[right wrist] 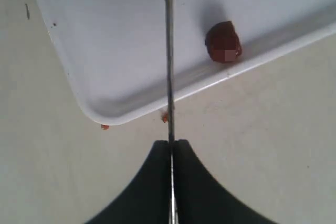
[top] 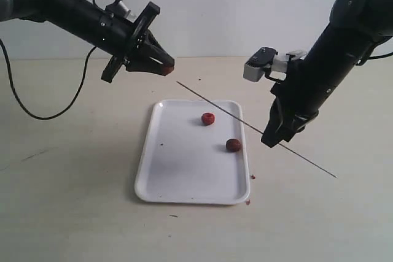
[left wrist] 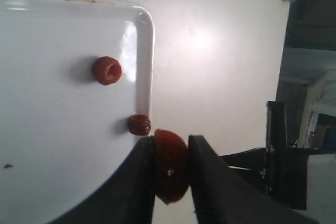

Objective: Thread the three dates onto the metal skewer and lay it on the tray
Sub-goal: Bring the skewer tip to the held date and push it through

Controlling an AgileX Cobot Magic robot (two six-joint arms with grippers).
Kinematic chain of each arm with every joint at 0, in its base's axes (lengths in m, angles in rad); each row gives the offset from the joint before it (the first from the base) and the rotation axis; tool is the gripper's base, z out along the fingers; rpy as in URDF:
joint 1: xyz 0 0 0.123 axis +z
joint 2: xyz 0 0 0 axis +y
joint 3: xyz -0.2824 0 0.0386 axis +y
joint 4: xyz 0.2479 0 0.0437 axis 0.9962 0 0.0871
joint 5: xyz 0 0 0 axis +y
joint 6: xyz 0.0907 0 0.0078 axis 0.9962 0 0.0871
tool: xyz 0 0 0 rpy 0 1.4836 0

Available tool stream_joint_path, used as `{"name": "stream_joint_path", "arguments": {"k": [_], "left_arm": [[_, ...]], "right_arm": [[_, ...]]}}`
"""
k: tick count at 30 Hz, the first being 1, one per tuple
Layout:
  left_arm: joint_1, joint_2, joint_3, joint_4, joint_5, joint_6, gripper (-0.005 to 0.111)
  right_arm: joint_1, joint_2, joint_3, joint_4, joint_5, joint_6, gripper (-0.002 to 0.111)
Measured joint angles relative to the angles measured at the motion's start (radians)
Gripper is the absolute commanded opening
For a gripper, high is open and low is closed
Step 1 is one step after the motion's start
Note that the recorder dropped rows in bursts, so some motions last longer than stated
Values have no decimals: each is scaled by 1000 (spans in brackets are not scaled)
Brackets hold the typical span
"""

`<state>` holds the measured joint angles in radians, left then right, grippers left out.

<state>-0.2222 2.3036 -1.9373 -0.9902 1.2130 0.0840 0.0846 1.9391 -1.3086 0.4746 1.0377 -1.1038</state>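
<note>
- Left end effector [top: 166,63]: clamped on held date [left wrist: 170,165], raised above the table [top: 73,200], just left of the free tip of the metal skewer [top: 221,107] (nearer arm).
- Skewer axis: slants down-right from that tip, above tray [top: 184,179] and two loose dates [top: 208,118] [top: 233,145].
- Right end effector [top: 272,140]: pinched on the rod's lower part.

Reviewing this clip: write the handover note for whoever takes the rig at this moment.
Left end effector: shut on one date, held in the air beyond the tray.
Right end effector: shut on the skewer, whose tip points toward that date without touching it.
Two dates lie loose on the tray.
Done: nothing threaded.
Left: thread all three, lay skewer on tray.
</note>
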Motion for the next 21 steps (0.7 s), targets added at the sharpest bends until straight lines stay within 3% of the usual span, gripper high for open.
{"name": "stream_joint_path", "arguments": {"k": [21], "left_arm": [[0, -3, 0, -19, 0, 13, 23]], "right_arm": [[0, 0, 0, 40, -77, -6, 0]]}}
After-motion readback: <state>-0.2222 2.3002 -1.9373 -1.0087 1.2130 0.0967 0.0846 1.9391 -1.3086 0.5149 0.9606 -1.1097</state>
